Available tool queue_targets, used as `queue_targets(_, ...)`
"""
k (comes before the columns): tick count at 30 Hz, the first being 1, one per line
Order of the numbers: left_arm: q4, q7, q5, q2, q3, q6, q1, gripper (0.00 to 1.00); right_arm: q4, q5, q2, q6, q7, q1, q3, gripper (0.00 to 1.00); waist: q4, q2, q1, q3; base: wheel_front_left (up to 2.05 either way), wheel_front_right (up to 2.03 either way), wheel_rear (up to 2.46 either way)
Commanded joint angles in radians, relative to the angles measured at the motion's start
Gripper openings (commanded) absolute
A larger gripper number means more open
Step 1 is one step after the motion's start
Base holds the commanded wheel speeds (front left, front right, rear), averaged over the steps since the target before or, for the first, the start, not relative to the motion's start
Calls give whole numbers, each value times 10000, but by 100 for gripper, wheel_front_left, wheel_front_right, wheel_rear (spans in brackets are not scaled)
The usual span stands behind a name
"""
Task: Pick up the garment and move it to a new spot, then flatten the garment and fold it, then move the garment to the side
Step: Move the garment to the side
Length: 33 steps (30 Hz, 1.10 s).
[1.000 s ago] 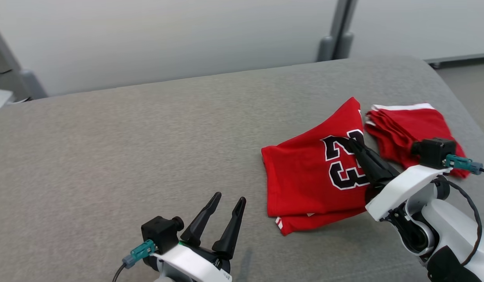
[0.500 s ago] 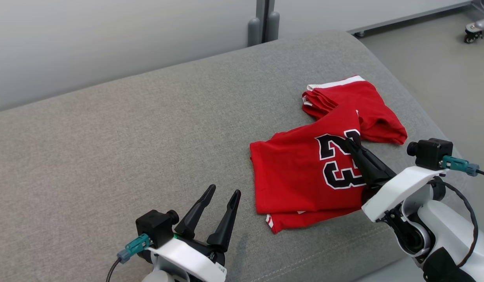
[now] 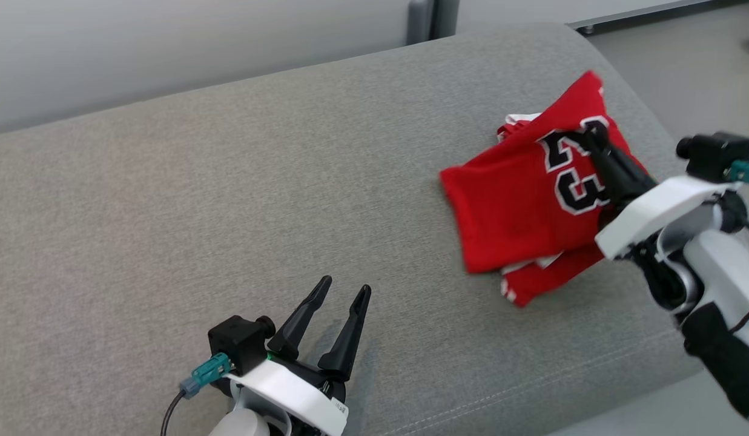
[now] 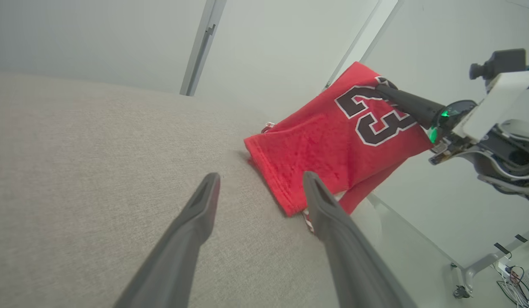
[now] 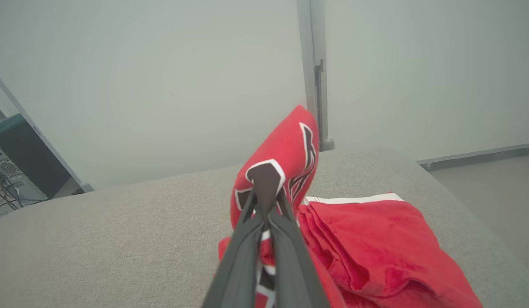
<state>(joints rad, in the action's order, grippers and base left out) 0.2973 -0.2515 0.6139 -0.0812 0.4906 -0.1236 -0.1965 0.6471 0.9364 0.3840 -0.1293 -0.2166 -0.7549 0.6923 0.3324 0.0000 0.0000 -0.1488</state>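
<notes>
The right gripper (image 3: 592, 140) is clamped on the folded red garment (image 3: 513, 206), tilted up over the right end of the grey cushion (image 3: 229, 181) above another red pile (image 5: 375, 239), while the left gripper (image 3: 345, 284) hangs spread and empty over its near edge.

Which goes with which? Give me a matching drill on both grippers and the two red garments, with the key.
1 left gripper
2 right gripper
3 folded red jersey with black number 23
4 rumpled red fabric garment with white trim

a lying limp on the grey fabric cushion
b open, holding nothing
c shut on the jersey
d one end raised

Pairs: 1-b, 2-c, 3-d, 4-a
</notes>
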Motion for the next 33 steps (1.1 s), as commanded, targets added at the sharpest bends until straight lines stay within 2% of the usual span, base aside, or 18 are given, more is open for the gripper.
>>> queue_targets(1,-286,-103,-109,-52,-293,-71,-490,100,-110,-83,123,-14,-187,-133,-1,0,-135,0,0,-91,0,0,0)
queue_targets(14,-322,-103,-120,-125,-94,-71,-835,100,2631,-570,583,-14,-148,-2150,-73,0,-1166,0,0,-800,0,0,0)
queue_targets(20,-337,-103,-61,-226,89,-71,-1092,100,4316,-852,887,-14,-41,-2819,40,0,-1658,0,0,-1166,0,0,0)
queue_targets(22,-350,-103,-38,-242,120,-71,-1124,100,4893,-908,1024,-14,-85,-2941,-43,61,-1782,0,0,-1217,0,0,0)
queue_targets(23,-362,-103,-30,-259,144,-71,-1138,100,5189,-1018,1103,-14,-129,-3020,-43,100,-1839,0,0,-1247,0,0,0)
queue_targets(29,-397,-103,-14,-353,124,-71,-1198,100,6216,-1846,1545,-14,-436,-3679,-549,100,-2039,0,0,-1411,0,0,0)
queue_targets(33,-406,-103,-95,-353,-7,-71,-1223,100,5924,-2989,2083,-14,-447,-3934,-1893,100,-2118,0,0,-1424,0,0,0)
